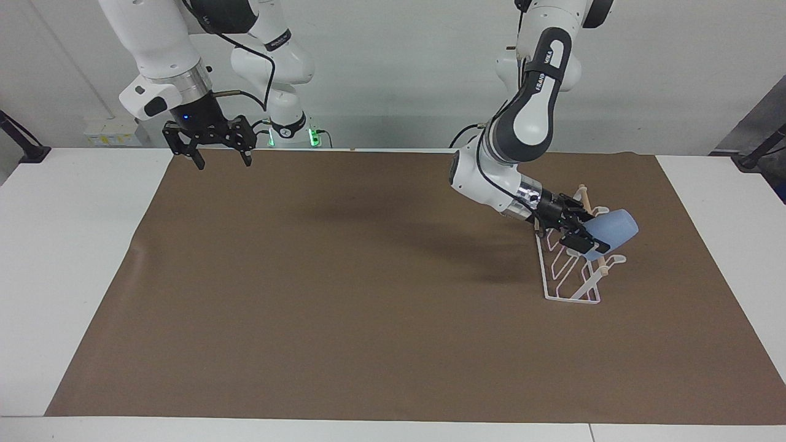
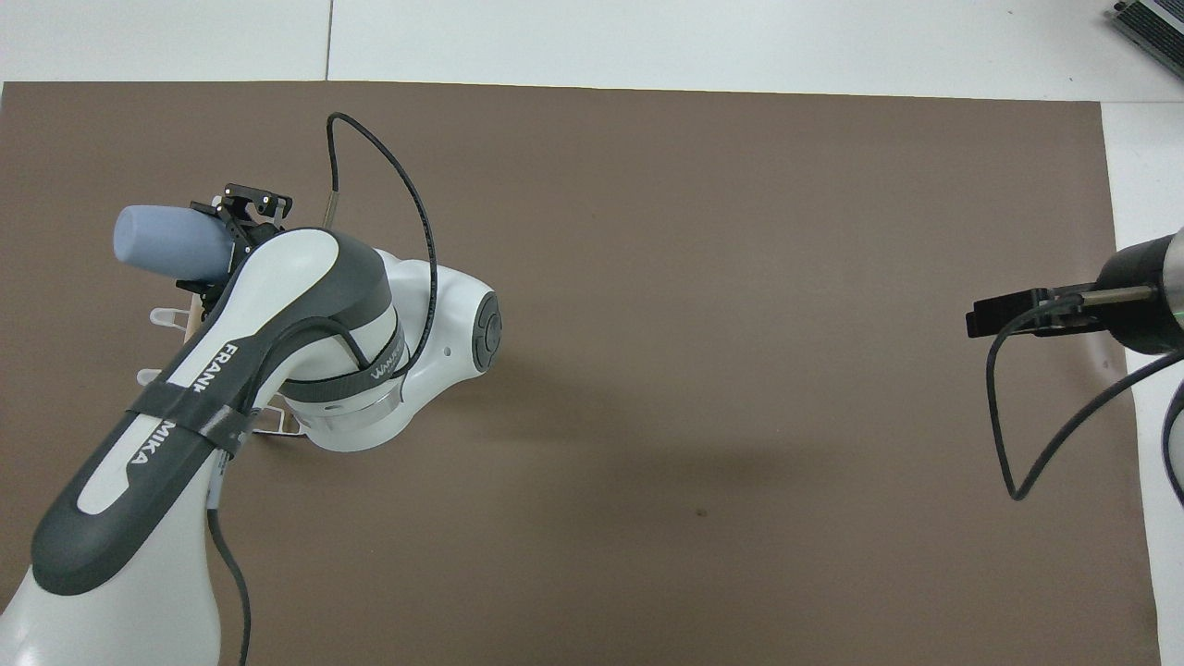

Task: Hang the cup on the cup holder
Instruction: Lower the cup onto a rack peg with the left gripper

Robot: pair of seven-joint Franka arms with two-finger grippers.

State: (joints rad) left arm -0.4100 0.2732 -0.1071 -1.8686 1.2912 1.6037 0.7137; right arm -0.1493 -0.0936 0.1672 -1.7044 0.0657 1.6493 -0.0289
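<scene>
Gripping the light-blue plastic cup (image 1: pixel 609 231) at its rim end, the left end effector (image 1: pixel 583 240) is clamped wide across it, w/ the cup lying nearly on its side, closed base pointing away from the arm toward the left arm's end of the table. It hangs over the white wire cup holder (image 1: pixel 570 273), right by the wooden rod (image 1: pixel 591 215) on top of the rack; can't tell whether cup and prongs touch yet. In the overhead view the same cup (image 2: pixel 171 244) sticks out past the left end effector (image 2: pixel 222 254), and most of the cup holder (image 2: pixel 171 317) is hidden under the arm.

Handling, as a judgement: the tumbler looks light, thin-walled, stiff enough but able to flex if squeezed hard. Smooth matte sides, tapered, no handle, so a grip on the body could slide toward the base; a grip across the cup's width near the rim, as here, looks the safer hold and leaves the mouth free to slip over a prong. Not fragile. The rack itself looks light too, so a push may shift it on the brown mat (image 1: pixel 368 294).

Right end effector (image 1: pixel 210 138) waits up over the mat's corner near the robots at the right arm's end of the table (image 1: pixel 73 245), fingers wide, holding nothing.
</scene>
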